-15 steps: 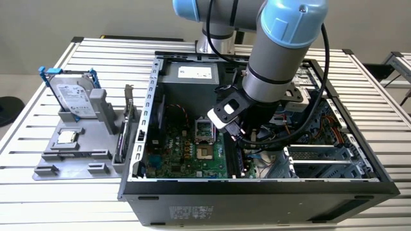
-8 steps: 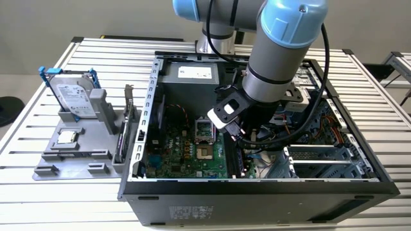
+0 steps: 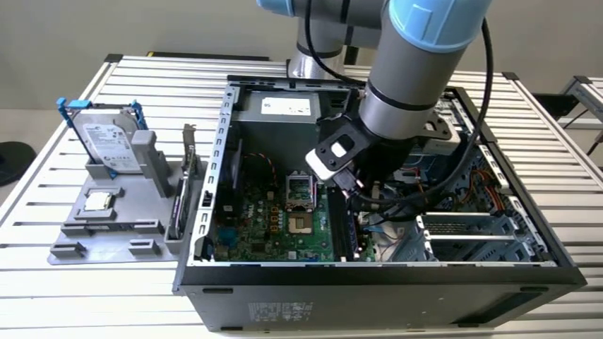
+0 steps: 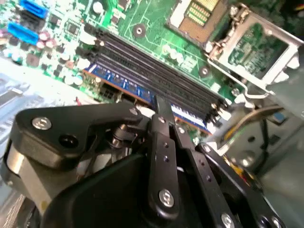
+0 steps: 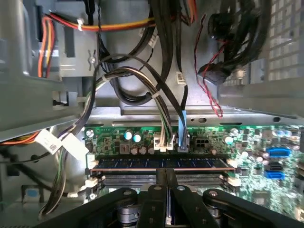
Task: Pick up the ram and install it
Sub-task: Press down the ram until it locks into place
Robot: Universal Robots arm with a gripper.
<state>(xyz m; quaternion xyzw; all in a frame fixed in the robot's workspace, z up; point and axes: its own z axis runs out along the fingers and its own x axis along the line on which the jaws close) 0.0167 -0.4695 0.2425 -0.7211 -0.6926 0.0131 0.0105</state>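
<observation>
Ram (image 5: 161, 163) down in the outermost memory slot of the green board (image 5: 247, 180), blue edge with labels showing, long axis running along the row of black slots (image 4: 156, 76) beside it, parallel to them. Lying level in the first wrist view, ends meeting the pale clips at either end of the slot. Same blue stick (image 4: 137, 90) in the second wrist view, running on a slant, with the open processor socket (image 4: 199, 16) just past the slots.

Gripper (image 5: 166, 178) straight above the stick's middle, two dark fingers (image 4: 164, 142) drawn close together, pinching the upper edge of the stick or pressing down on it; cannot tell which.

Around it, an open computer case (image 3: 377, 272) lying on its side, bundles of black, orange and yellow cables (image 5: 137, 71) just behind the board. Arm (image 3: 414, 85) reaching down into the case from above.

Case resting on a table of pale metal slats (image 3: 565, 169). On the exterior view's left, a grey holder (image 3: 113, 233) with a silver hard drive (image 3: 104, 141) standing upright in blue rails. Plain light wall behind.
</observation>
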